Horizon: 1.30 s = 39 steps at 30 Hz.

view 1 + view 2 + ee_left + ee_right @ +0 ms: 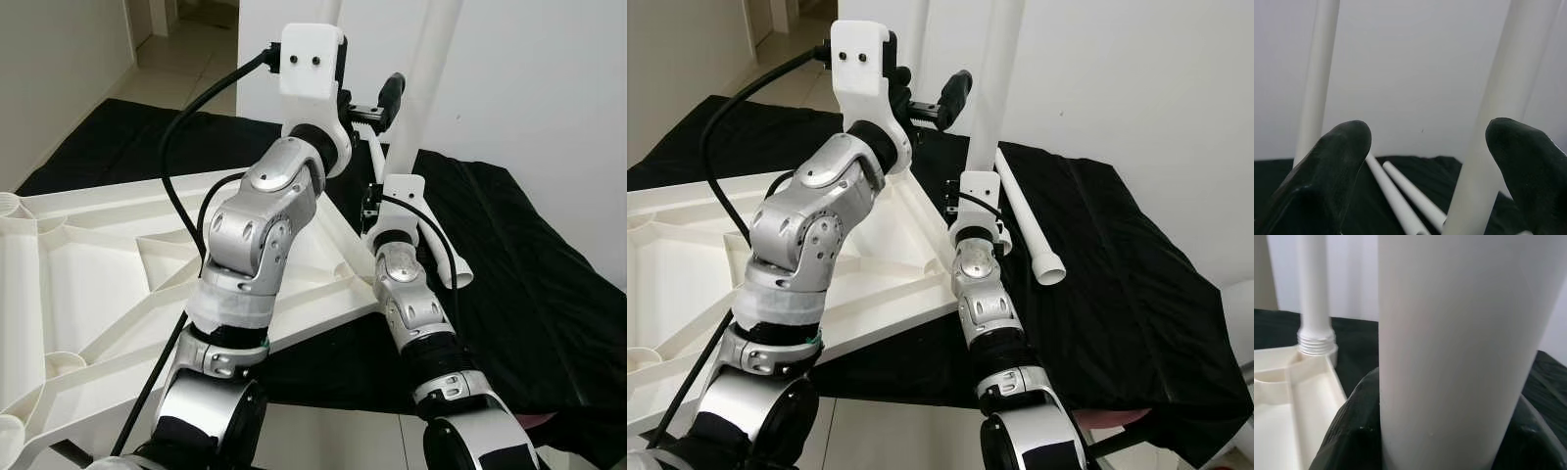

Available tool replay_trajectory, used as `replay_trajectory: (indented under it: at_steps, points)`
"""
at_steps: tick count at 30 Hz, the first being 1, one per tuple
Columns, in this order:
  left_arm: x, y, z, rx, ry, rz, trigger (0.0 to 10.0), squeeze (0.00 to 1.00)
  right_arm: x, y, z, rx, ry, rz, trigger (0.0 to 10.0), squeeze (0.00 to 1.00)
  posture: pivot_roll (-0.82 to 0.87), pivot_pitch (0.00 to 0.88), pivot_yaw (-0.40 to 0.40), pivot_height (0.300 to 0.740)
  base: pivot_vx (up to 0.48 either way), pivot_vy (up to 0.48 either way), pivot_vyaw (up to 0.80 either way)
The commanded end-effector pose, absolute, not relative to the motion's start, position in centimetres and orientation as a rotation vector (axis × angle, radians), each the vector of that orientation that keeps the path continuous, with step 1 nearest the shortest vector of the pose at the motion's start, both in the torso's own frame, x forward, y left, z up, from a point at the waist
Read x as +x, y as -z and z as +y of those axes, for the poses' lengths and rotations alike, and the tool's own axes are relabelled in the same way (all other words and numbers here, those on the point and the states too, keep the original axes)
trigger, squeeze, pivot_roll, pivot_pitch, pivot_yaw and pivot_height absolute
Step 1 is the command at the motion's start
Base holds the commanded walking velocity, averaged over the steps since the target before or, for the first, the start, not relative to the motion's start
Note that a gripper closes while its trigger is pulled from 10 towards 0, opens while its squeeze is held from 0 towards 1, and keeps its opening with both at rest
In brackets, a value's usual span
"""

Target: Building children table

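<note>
The white table top [98, 264] lies upside down on a black cloth. A white leg [1004, 69] is held upright beyond its right edge. My right gripper [955, 196] is low on that leg and shut on it; the right wrist view has the leg [1464, 347] close between the black fingers [1347, 431]. A second upright leg [1315, 298] is threaded into a corner of the table top. My left gripper [377, 103] is raised higher beside the held leg, open, with the leg [1498, 122] just inside one of the fingers [1528, 171].
Two loose white legs [1400, 196] lie on the black cloth [529, 274] to the right of the table top, one with its flared end [1050, 269] towards me. A white wall stands close behind. The cloth to the right of these legs is bare.
</note>
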State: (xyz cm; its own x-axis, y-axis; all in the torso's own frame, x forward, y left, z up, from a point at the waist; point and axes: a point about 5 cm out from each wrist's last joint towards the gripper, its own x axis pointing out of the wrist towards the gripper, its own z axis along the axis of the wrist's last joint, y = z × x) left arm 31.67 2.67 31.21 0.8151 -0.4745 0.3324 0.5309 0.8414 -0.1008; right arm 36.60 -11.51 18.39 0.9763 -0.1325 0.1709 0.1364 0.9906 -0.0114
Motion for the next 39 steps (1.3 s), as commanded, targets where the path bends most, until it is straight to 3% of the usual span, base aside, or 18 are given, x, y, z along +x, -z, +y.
replay_trajectory:
  at_steps: [1,20,39]
  points:
    - [31.4,-30.4,2.3,-0.157,0.620,-0.296,10.0,0.00,36.5,-17.8,-13.2,-0.020,0.184,-0.148,10.0,0.00,0.06,0.000,-0.137,0.740,0.000,0.000,0.00]
    - [30.4,-23.8,3.9,0.020,0.565,-0.198,10.0,0.00,33.8,-16.2,-14.5,-0.021,0.009,-0.226,10.0,0.00,0.05,0.000,-0.137,0.740,0.000,0.000,0.00]
    - [28.6,-19.2,4.0,0.242,0.729,-0.124,10.0,0.00,32.4,-13.6,-16.9,-0.033,-0.005,-0.160,10.0,0.00,0.03,0.000,-0.116,0.740,0.000,0.000,0.00]
